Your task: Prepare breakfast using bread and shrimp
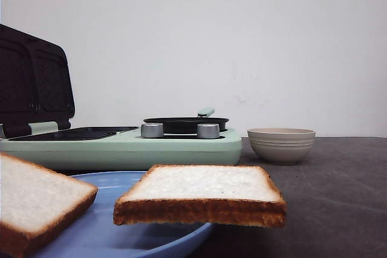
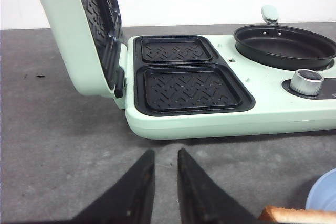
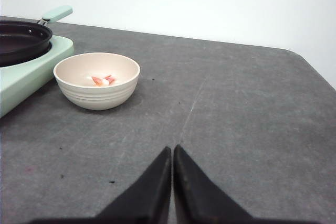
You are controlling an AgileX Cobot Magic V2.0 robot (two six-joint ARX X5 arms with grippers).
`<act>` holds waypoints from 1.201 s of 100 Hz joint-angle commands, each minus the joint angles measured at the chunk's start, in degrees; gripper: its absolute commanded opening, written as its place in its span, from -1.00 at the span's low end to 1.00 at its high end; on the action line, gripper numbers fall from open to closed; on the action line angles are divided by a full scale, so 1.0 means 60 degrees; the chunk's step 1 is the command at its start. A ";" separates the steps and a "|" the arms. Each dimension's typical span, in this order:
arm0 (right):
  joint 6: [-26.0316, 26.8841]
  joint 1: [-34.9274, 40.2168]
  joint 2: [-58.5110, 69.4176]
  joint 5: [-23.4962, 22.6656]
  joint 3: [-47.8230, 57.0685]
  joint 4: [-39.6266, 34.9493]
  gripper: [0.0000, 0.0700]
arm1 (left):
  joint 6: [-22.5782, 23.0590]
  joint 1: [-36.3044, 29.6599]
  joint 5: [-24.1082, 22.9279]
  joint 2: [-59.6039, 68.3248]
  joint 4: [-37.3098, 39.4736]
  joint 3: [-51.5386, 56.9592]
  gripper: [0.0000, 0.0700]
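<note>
Two slices of bread lie on a blue plate [image 1: 121, 237] close in the front view: one at the left [image 1: 36, 200], one in the middle [image 1: 202, 193] overhanging the plate's rim. A crust corner [image 2: 294, 215] shows in the left wrist view. Pink shrimp [image 3: 104, 80] lie in a beige bowl [image 3: 97, 92]. My left gripper [image 2: 165, 151] is empty, its jaws a little apart, over the table in front of the sandwich maker. My right gripper [image 3: 172, 148] is shut and empty, over bare table short of the bowl. Neither gripper shows in the front view.
A mint-green breakfast maker [image 1: 121, 146] stands behind the plate with its lid [image 2: 79, 30] raised. Its two black grill wells [image 2: 189, 85] are empty. A small black pan [image 2: 286, 45] sits on its right side, with knobs [image 2: 306, 81] in front. The bowl [image 1: 281, 144] stands right of it.
</note>
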 commanded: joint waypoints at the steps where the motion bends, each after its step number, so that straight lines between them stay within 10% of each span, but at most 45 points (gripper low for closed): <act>1: 0.0321 0.0029 -0.0015 -0.0117 -0.0036 0.0171 -1.00 | -0.0022 0.0004 0.0029 -0.0004 -0.0033 -0.0168 -1.00; 19: 0.1665 0.0029 -0.0015 -0.0124 -0.0036 0.0186 -1.00 | -0.0098 0.0004 0.0029 -0.0007 -0.0036 -0.0168 -1.00; 61: 0.4790 0.0029 0.0015 -0.1198 0.0667 -0.0200 -1.00 | -0.3075 0.0004 0.0018 -0.0004 -0.0036 0.0142 -0.99; 120: 0.4572 0.0029 0.5191 -0.3242 0.4911 -0.2769 -1.00 | -0.3224 0.0000 0.0142 0.3887 -0.2470 0.4535 -0.99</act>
